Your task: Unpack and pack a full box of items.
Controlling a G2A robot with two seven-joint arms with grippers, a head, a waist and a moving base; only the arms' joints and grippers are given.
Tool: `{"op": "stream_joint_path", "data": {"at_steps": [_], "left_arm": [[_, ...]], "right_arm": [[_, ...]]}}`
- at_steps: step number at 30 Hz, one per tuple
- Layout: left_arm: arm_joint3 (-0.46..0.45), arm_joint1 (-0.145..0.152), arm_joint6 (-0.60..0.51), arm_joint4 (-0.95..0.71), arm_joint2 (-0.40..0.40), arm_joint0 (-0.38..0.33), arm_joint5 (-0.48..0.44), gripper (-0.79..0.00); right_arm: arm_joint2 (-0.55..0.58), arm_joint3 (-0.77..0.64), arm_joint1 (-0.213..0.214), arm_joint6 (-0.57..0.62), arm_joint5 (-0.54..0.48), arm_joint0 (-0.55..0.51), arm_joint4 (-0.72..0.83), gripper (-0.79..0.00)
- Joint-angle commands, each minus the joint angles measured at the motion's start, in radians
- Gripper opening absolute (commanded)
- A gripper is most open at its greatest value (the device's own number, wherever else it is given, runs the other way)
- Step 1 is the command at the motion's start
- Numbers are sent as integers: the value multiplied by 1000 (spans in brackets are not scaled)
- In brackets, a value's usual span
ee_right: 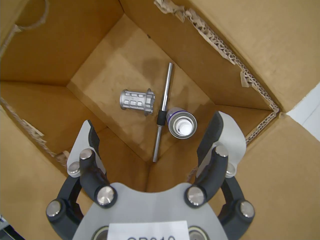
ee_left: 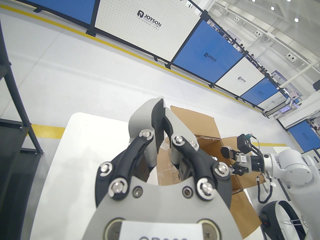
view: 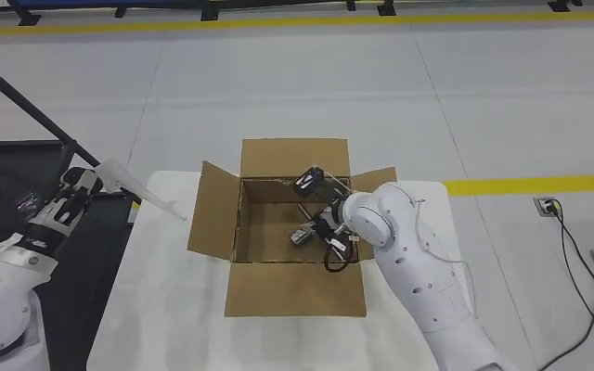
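Observation:
An open cardboard box [view: 292,289] stands in the middle of the white table [view: 167,306], all flaps folded out. On its floor lie a ribbed silver metal cylinder [ee_right: 137,103] and a thin metal rod [ee_right: 163,101] with a black collar. A spray can [ee_right: 182,125] stands upright against the rod. My right gripper [ee_right: 153,123] hangs open inside the box [ee_right: 62,38] above these items, holding nothing. The top view shows it [view: 303,234] low in the box's right half. My left gripper [ee_left: 162,108] is shut and empty, raised over the table's left edge [view: 172,211], pointing toward the box [ee_left: 207,126].
A black metal rack [view: 37,121] and a dark surface stand just left of the table. The table around the box is bare white. Torn cardboard edges line the box's inner rim [ee_right: 212,38]. A cable [view: 575,260] lies on the floor at right.

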Motion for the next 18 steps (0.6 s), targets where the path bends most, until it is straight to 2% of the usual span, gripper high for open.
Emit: {"op": "stream_joint_path", "data": {"at_steps": [1, 5, 12, 18], "left_arm": [[0, 0, 0, 0, 0, 0, 0, -785], [0, 0, 0, 0, 0, 0, 0, -785], [0, 0, 0, 0, 0, 0, 0, -785], [0, 0, 0, 0, 0, 0, 0, -785]], "right_arm": [[-23, 95, -7, 2, -15, 52, 4, 0], [-65, 256, -24, -32, -66, 137, 30, 0], [-149, 459, -61, -104, -49, 231, 10, 0], [-196, 575, -94, -134, -50, 279, 28, 0]]}}
